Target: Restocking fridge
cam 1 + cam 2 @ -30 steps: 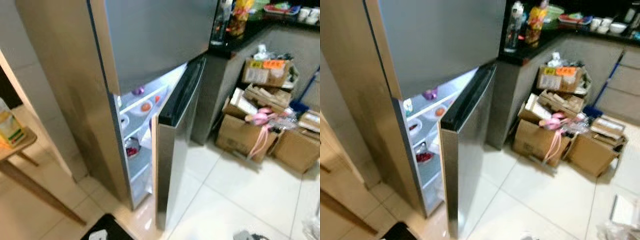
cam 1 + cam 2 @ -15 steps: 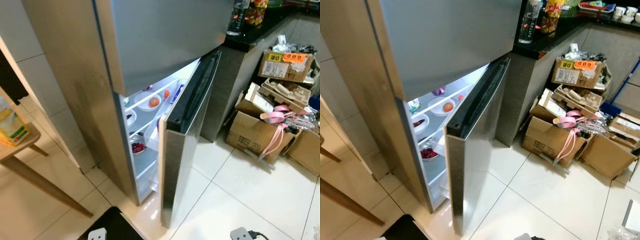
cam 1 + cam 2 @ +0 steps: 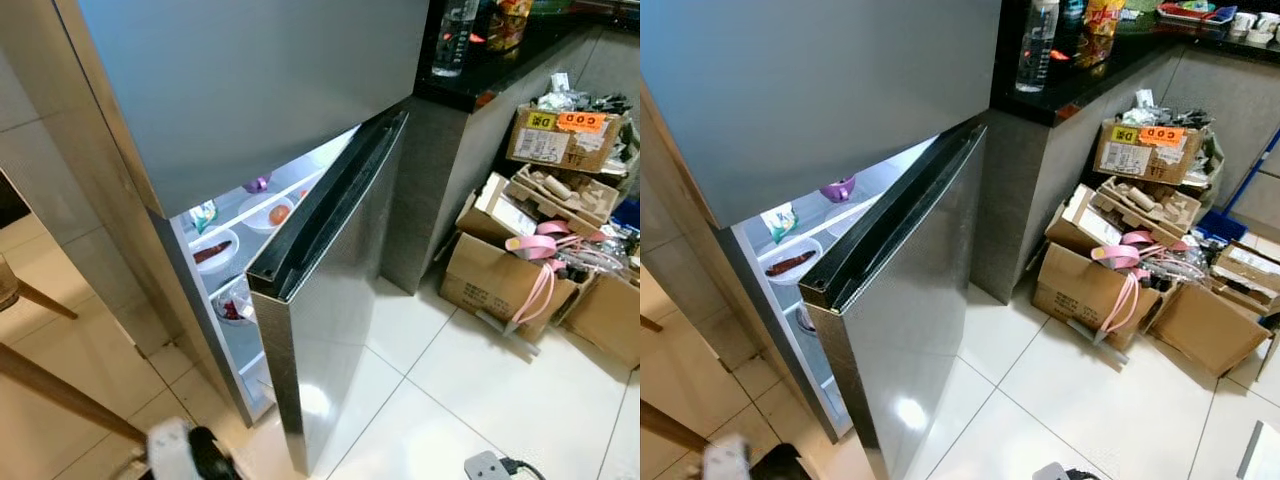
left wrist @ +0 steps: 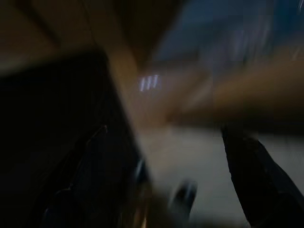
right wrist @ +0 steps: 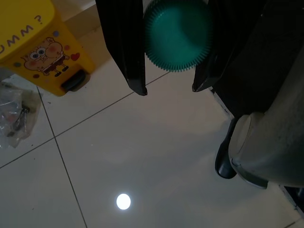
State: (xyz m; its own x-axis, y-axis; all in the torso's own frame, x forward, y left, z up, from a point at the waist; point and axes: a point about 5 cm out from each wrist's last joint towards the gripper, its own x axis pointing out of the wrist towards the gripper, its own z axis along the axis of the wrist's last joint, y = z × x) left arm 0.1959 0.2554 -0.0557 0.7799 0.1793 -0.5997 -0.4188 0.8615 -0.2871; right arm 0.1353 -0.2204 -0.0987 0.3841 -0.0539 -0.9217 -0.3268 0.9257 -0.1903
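Down over the white floor tiles point(image 5: 142, 156), the right gripper point(image 5: 168, 88) hangs with its two black fingers point(image 5: 124, 42) closed against the sides of a round teal ridged cap or lid point(image 5: 176, 34), so it's got hold of that and the gap is only as wide as the lid. From that wrist view there's also a yellow bin point(image 5: 35, 45) with a cartoon sponge face, sitting on the tiles off to one side of the gripper.

The fridge point(image 3: 250, 90) stands right in front at about 12 o'clock, upper door shut, lower door point(image 3: 325, 330) swung partway open toward the robot. Inside, the lit shelves hold a white bowl point(image 3: 215, 250) with something dark red in it, an orange fruit point(image 3: 279, 213) in another bowl, a small purple thing point(image 3: 838, 189) further back and a bowl of red bits point(image 3: 236, 305) lower down.

At 2 o'clock there's a black bench point(image 3: 1080, 80) with a clear bottle point(image 3: 1033, 45) on it, and a pile of cardboard boxes point(image 3: 1090, 290) on the floor below with pink straps draped over them.

Left wrist view is super dark and blurred, so I can't tell how the left gripper point(image 4: 171, 190) stands.
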